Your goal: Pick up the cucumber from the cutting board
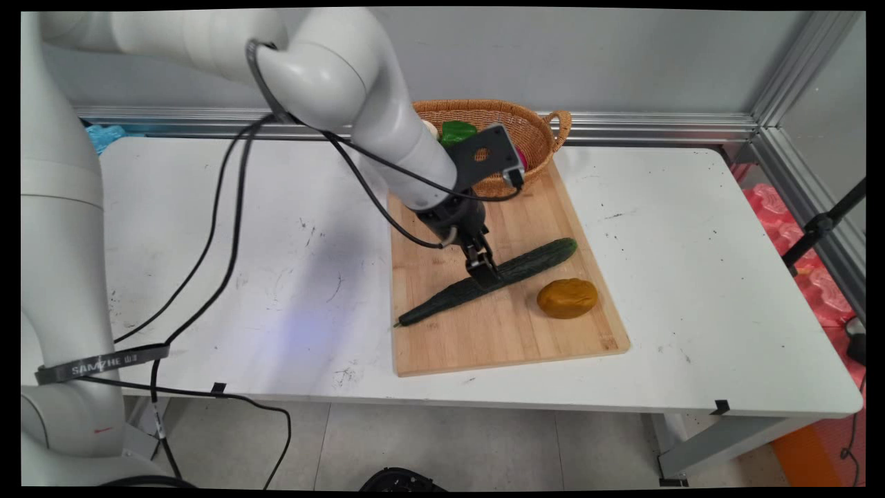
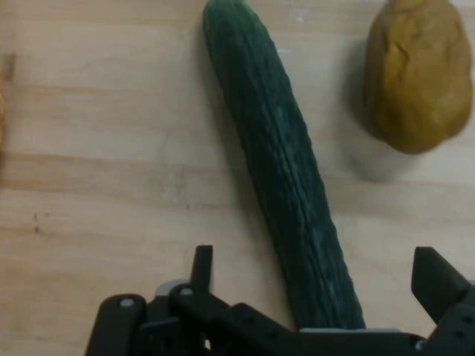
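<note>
A long dark green cucumber [image 1: 539, 259] [image 2: 274, 148] lies slantwise on a wooden cutting board [image 1: 484, 332] [image 2: 111, 148]. My gripper [image 1: 484, 273] [image 2: 319, 278] is above its middle, open, with one finger over each side of the cucumber and a gap on both sides. A brown, potato-like lump [image 1: 567, 298] [image 2: 419, 74] rests on the board just right of the cucumber, apart from it.
A wicker basket [image 1: 532, 131] stands on the board's far end with a green pepper [image 1: 458, 131] and other items partly hidden by the arm. Black cables hang over the table's left half. Blue cloth [image 1: 104, 135] lies at the back left.
</note>
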`<state>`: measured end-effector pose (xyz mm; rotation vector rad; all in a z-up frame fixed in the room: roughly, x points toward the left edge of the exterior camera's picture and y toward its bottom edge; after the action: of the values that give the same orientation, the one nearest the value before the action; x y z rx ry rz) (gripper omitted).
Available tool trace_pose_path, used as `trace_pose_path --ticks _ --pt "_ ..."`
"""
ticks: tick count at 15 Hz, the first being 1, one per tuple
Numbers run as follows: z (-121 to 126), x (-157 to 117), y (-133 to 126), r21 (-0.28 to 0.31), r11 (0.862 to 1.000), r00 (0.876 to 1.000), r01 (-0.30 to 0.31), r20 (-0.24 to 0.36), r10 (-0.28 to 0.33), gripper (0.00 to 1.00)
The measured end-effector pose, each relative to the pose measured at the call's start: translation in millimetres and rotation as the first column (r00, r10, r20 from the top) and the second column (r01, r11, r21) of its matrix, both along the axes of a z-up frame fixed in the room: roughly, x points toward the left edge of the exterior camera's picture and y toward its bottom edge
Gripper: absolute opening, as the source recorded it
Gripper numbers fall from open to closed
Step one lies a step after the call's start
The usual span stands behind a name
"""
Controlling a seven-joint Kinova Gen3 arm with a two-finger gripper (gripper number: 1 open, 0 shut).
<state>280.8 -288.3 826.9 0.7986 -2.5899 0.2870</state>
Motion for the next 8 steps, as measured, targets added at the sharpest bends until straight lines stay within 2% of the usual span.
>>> trace_pose_path --ticks 8 --pt "-38.9 -9.1 -9.2 0.025 0.997 0.997 -0.076 -0.02 0.076 1.0"
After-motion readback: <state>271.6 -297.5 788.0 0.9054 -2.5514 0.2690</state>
